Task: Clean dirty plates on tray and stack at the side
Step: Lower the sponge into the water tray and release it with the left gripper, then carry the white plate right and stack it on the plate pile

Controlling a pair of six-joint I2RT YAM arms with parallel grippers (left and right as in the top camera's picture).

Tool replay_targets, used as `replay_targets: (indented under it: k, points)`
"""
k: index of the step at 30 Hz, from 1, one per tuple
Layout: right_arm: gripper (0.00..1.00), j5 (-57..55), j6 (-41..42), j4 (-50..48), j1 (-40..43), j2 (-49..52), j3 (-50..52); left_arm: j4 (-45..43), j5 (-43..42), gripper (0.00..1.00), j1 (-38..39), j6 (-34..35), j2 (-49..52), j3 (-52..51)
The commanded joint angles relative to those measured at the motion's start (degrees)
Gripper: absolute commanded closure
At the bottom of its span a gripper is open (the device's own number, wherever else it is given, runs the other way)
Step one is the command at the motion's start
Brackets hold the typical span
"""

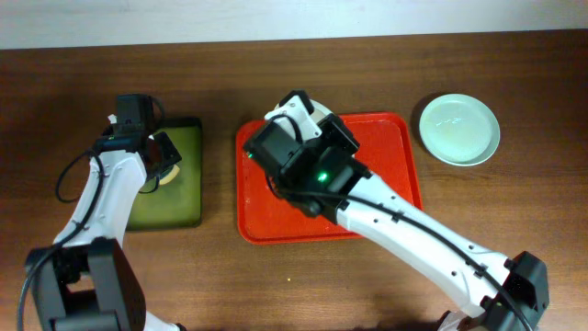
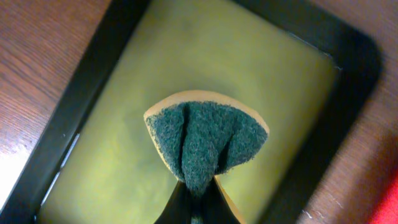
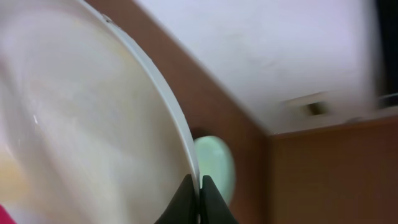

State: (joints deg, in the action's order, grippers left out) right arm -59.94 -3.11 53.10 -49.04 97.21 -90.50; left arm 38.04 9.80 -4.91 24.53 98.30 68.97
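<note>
My right gripper [image 3: 199, 186] is shut on the rim of a white plate [image 3: 87, 124]. The plate is tilted and fills the left of the right wrist view, with a faint yellowish tint at its lower left. From overhead, this arm hangs over the left part of the red tray [image 1: 395, 156] and hides most of the plate. A pale mint plate [image 1: 459, 129] lies on the table right of the tray; that mint plate [image 3: 217, 165] also shows behind the held rim. My left gripper [image 2: 199, 196] is shut on a folded sponge [image 2: 205, 134], green scouring side up.
The left arm and sponge hang over a smaller olive-green tray with a black rim [image 1: 184, 207], left of the red tray. The brown wooden table [image 1: 514, 211] ends at a pale wall along the top of the overhead view.
</note>
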Motion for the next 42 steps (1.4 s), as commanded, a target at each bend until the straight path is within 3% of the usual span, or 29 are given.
replay_targets:
  k: [1, 6, 9, 13, 17, 19, 22, 23, 26, 29, 32, 34, 36, 38, 40, 42]
  points:
    - [0.96, -14.99, -7.1, -0.39, -2.36, -1.01, -0.96, -1.44, 4.85, 1.0, -0.31, 1.6, 4.28, -0.59]
    - [0.96, -15.76, -10.03, -0.39, -2.75, -1.01, -0.96, -2.08, 5.01, 0.99, -0.33, 1.57, 7.91, -0.59]
    - [0.96, -15.76, -10.19, -0.37, -2.75, -1.01, -0.96, -2.27, 4.85, 0.78, -0.42, 1.57, 8.07, -0.5]
    - [0.96, -15.76, -10.19, -0.37, -2.73, -1.01, -0.96, -0.76, 1.95, 0.77, -0.42, 1.53, 6.8, 1.4]
    - [0.96, -15.8, -10.27, -0.37, -2.73, -1.01, -0.96, 3.13, 1.99, 0.64, -0.42, 1.53, 2.69, 4.2]
    - [0.96, -15.78, -11.67, -0.37, -2.75, -1.01, -0.96, 4.24, 1.95, 0.5, -0.42, 1.53, -0.46, 4.85]
    - [0.96, -15.19, -11.32, -0.35, -2.75, -1.01, -0.96, 5.2, 0.85, 0.18, -0.42, 1.53, -5.57, 4.87]
    - [0.96, -12.85, -9.75, -0.35, -2.75, -1.01, -0.9, 5.62, 0.37, 0.0, -0.42, 1.55, -7.13, 4.87]
    - [0.96, 6.21, -3.19, 0.04, -0.94, -0.9, 0.2, 7.19, 0.28, 0.01, -0.42, 1.55, -8.79, 4.87]
    - [0.96, 14.51, -3.5, -0.17, 2.93, 0.46, 2.73, 10.14, -0.42, 0.01, -0.42, 1.55, -8.66, 4.85]
    - [0.96, 5.4, -5.81, 2.58, 4.87, 1.53, 2.97, 11.56, -1.25, 0.01, -0.42, 1.53, -8.66, 4.85]
    - [0.96, -9.92, -1.14, 1.53, 5.33, 0.85, 2.84, 11.56, -1.22, 0.01, -0.42, 1.55, -8.66, 4.85]
    - [0.96, -13.77, 2.71, -0.74, 5.86, -0.28, 2.75, 11.56, -1.22, 0.01, -0.42, 1.55, -8.66, 4.85]
    - [0.96, 0.63, 3.3, -1.29, 6.78, -0.87, 2.78, 11.54, -1.7, 0.01, -0.42, 1.55, -8.66, 4.85]
    - [0.96, 18.71, -4.02, -1.16, 8.57, 0.0, 3.78, 11.54, -1.64, 0.01, -0.42, 1.55, -8.66, 4.85]
    - [0.96, 20.85, -6.36, -1.16, 10.93, 1.44, 6.08, 11.56, -1.64, 0.01, -0.42, 1.55, -8.66, 4.85]
